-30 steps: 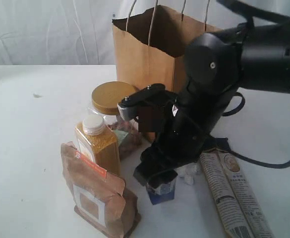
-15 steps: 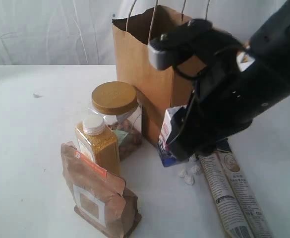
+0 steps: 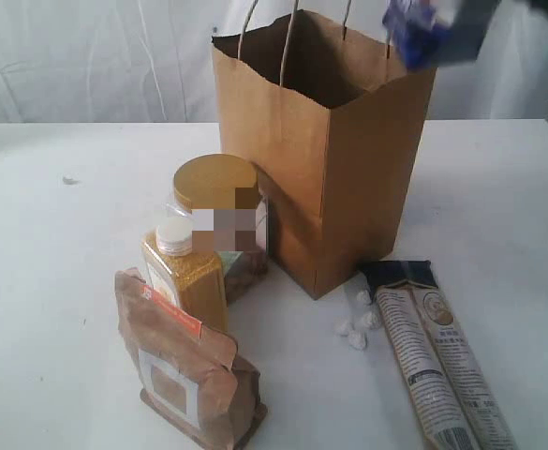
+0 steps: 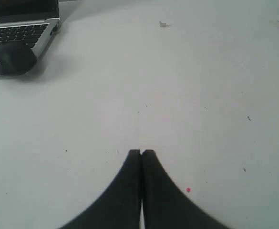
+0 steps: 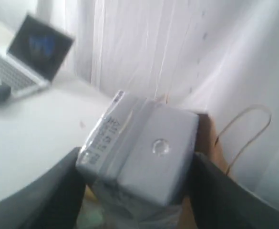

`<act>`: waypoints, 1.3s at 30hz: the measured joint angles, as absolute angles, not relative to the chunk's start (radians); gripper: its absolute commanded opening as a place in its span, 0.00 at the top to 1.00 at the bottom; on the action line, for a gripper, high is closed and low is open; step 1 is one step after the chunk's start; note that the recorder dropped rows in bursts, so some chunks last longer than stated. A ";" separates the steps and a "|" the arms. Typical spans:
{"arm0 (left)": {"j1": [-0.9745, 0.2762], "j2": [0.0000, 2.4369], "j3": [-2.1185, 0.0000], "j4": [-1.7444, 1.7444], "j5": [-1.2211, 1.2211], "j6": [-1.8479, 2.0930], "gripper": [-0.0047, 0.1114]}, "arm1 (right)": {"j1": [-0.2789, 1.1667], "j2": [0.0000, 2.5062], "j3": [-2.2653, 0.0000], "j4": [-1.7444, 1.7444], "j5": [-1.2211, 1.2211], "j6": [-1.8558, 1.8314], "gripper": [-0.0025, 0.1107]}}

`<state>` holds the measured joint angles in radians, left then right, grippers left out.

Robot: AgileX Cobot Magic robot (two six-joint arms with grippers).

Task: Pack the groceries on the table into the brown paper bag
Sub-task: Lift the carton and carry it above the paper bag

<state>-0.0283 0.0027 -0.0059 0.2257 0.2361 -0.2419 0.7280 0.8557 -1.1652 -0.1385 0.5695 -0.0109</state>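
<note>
Evidently the small white-blue carton (image 3: 433, 28) is the item being packed at this moment: it hangs in the air, blurred, above the far right corner of the tall brown kraft-paper bag (image 3: 320, 150), held higher than the rim, presumably so it can go down through the open mouth. The right gripper (image 5: 139, 191) carries it, jaws pinching the carton's two sides with its flat top facing the wrist camera and the bag's brown edge and a pale string handle (image 5: 244, 129) beyond. The bag stands upright and open on the white tabletop (image 3: 58, 281), which is what makes a drop from above workable.

Left to pack, clustered in front of the bag, are the gold-lidded clear jar (image 3: 215, 183), the yellow-grain bottle (image 3: 185, 272) just before it, and the brown pouch with an orange strip (image 3: 185, 375) nearest the camera. The long beige printed packet (image 3: 437, 366) lies flat to the right.

The left gripper (image 4: 141, 152) hangs over bare tabletop, jaws pressed together and empty, apparently parked clear of the work.
</note>
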 measured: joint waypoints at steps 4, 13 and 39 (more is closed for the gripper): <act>-0.028 0.003 -0.006 0.226 0.236 -0.242 0.96 | 0.728 0.841 -1.165 -0.144 0.382 0.006 0.72; -0.028 0.003 -0.006 0.226 0.236 -0.242 0.96 | 0.715 0.981 -1.167 -0.209 0.153 0.007 0.72; -0.028 0.003 -0.006 0.226 0.236 -0.242 0.96 | 0.519 1.471 -1.167 -0.129 -0.223 0.007 0.72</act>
<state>-0.0283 0.0027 -0.0059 0.2257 0.2361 -0.2419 0.5187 1.4713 -1.1669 -0.1293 -0.2229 0.0075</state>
